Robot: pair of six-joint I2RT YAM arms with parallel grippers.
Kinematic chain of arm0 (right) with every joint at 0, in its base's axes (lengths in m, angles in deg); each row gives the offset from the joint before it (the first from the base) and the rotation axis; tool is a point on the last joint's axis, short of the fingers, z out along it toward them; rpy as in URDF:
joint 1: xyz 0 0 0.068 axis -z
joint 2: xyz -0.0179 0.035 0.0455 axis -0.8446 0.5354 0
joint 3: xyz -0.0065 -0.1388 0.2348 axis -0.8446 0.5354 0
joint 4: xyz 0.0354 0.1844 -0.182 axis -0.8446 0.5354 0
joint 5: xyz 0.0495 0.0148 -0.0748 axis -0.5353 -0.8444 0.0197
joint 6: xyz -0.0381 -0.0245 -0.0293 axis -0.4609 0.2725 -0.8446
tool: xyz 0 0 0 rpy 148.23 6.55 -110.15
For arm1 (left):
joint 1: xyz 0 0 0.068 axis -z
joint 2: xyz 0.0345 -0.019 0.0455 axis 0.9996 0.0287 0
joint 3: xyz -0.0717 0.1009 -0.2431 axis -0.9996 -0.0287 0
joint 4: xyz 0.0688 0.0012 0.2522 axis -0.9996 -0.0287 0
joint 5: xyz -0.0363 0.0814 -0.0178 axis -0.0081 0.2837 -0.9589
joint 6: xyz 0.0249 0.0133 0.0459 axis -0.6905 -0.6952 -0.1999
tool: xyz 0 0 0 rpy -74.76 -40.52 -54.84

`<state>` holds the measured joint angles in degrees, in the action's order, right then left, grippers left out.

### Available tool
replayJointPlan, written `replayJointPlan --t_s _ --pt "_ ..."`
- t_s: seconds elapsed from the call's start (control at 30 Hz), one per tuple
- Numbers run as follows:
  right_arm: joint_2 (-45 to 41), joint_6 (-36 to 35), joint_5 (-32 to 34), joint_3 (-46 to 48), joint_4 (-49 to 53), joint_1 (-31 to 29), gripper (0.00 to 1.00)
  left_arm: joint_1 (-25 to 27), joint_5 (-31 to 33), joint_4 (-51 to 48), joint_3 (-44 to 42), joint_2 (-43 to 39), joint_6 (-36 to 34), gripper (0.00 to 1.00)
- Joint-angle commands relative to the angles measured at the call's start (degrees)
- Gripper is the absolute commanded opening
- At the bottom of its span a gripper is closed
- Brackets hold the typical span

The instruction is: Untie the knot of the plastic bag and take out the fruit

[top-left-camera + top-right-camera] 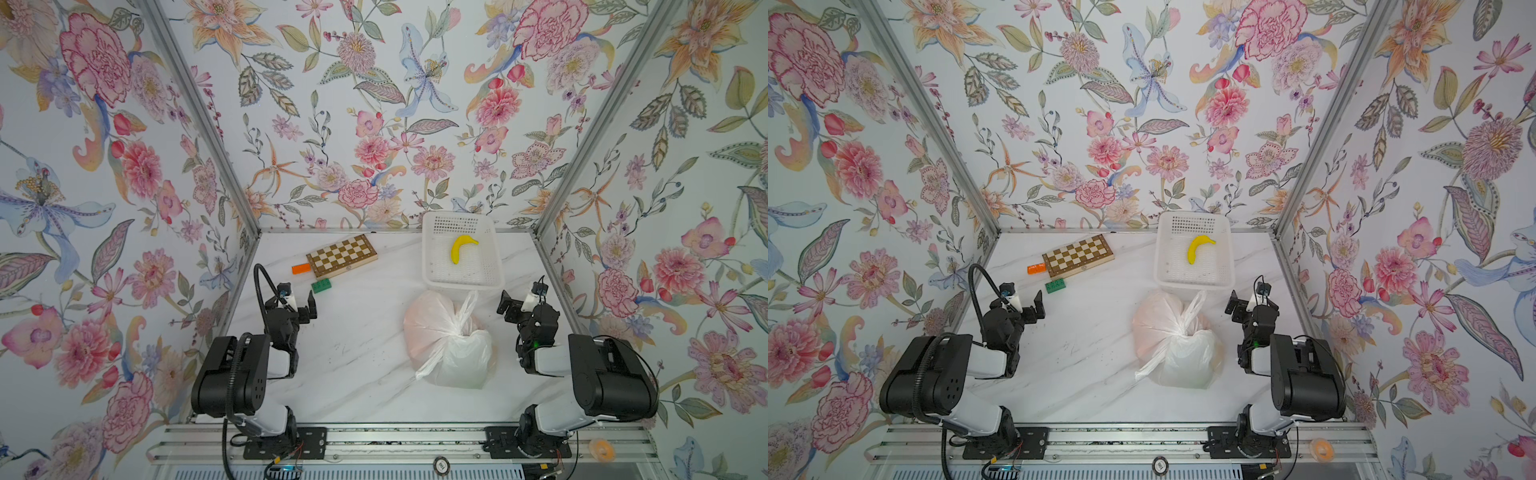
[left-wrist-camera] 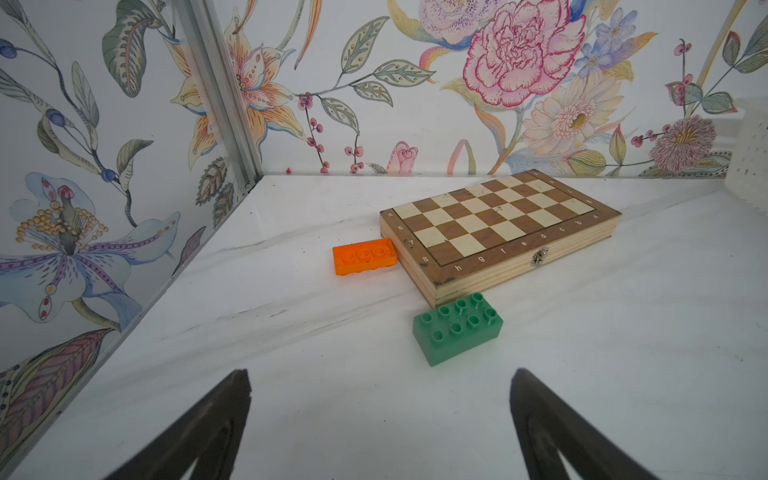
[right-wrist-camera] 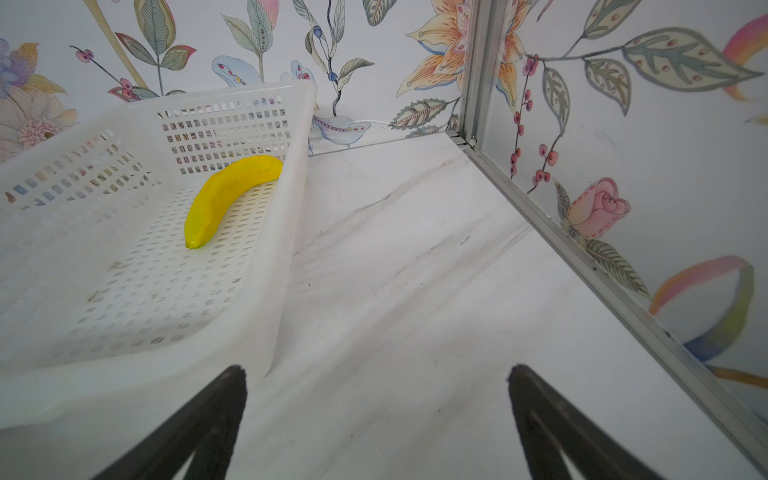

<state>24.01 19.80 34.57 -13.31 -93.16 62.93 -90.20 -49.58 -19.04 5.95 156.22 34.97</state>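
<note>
Plastic bag point(image 1: 449, 340) point(image 1: 1177, 340): translucent white, tied shut, lying on the marble table point(image 1: 353, 365) right of centre in both top views, just below the white perforated basket point(image 1: 463, 285). Knot point(image 1: 460, 329): bunched at the bag's middle, one tail running up toward the basket, one down to the lower left. Fruit point(image 1: 417, 322): inside the bag, showing only as a faint orange-pink tint through the film; kinds cannot be told. Left gripper point(image 1: 297, 300) point(image 2: 380, 374): jaws spread wide, holding nothing, left of centre, well apart from the bag and facing the green brick point(image 2: 457, 328), orange brick point(image 2: 364, 256) and folded chessboard point(image 2: 498, 228). Right gripper point(image 1: 521, 300) point(image 3: 376, 370): jaws spread wide, holding nothing, near the bag's upper right side and not touching it, facing the basket's corner. Banana point(image 3: 226, 199): yellow, lying in the basket.
</note>
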Motion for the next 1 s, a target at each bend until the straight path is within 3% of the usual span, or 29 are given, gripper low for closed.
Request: replayJointPlan --t_s 0.0,0.17,0.27,0.47,0.77,0.97 --pt "-7.9 0.4 1.2 0.7 5.0 -0.7 0.99 0.4 0.0 -2.5 0.2 -5.2 -0.6 0.99" --pt "-21.1 4.5 0.5 -0.2 19.7 -0.6 0.99 2.1 2.9 -13.9 1.4 -16.9 -0.8 0.99" --pt "-29.0 6.0 -2.0 -3.4 32.9 -1.0 0.99 4.5 4.4 -23.5 4.7 -24.3 3.0 0.99" --pt "-38.8 10.3 -9.4 -16.7 62.1 -1.8 0.99 11.0 -0.5 -41.0 14.5 -31.9 11.5 0.99" --pt "-35.9 16.3 -23.5 -37.7 99.0 -3.8 0.9 24.5 -2.7 -64.4 31.3 -29.0 24.2 0.99" --pt "-30.6 18.8 -19.9 -42.3 111.1 -14.2 0.89 36.0 -1.7 -68.8 38.6 -20.2 30.4 0.97"
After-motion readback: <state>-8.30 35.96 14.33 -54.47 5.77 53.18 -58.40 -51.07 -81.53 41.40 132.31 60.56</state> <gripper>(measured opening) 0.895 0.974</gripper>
